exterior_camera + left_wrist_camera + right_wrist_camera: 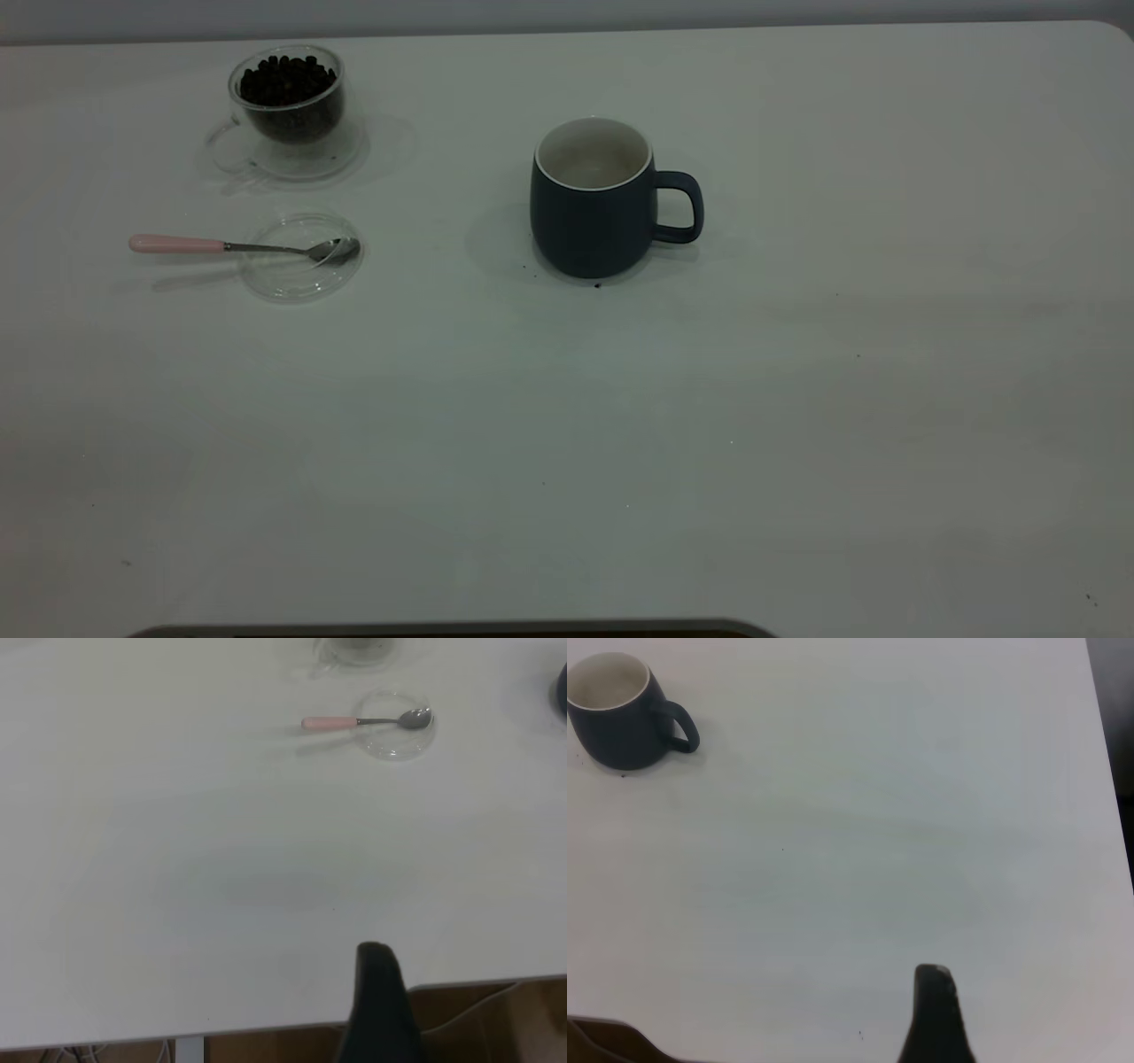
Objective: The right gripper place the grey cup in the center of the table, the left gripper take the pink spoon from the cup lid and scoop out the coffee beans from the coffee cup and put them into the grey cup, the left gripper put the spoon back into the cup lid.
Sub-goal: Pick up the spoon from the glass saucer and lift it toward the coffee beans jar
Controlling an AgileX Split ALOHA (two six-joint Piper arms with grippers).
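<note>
The grey cup (592, 213) stands upright near the table's middle, handle to the right; it also shows in the right wrist view (616, 713). The pink spoon (235, 246) lies with its bowl on the cup lid (301, 266) at the left, handle pointing left; both show in the left wrist view, spoon (363, 722) and cup lid (399, 737). The coffee cup (288, 111) holds coffee beans (285, 80) at the back left. My left gripper (376, 961) is back over the table's near edge, far from the spoon. My right gripper (933, 979) is far from the grey cup. Neither shows in the exterior view.
The white table (709, 425) has a few dark specks, one just in front of the grey cup (597, 285). Its near edge and cables below show in the left wrist view (478, 1010).
</note>
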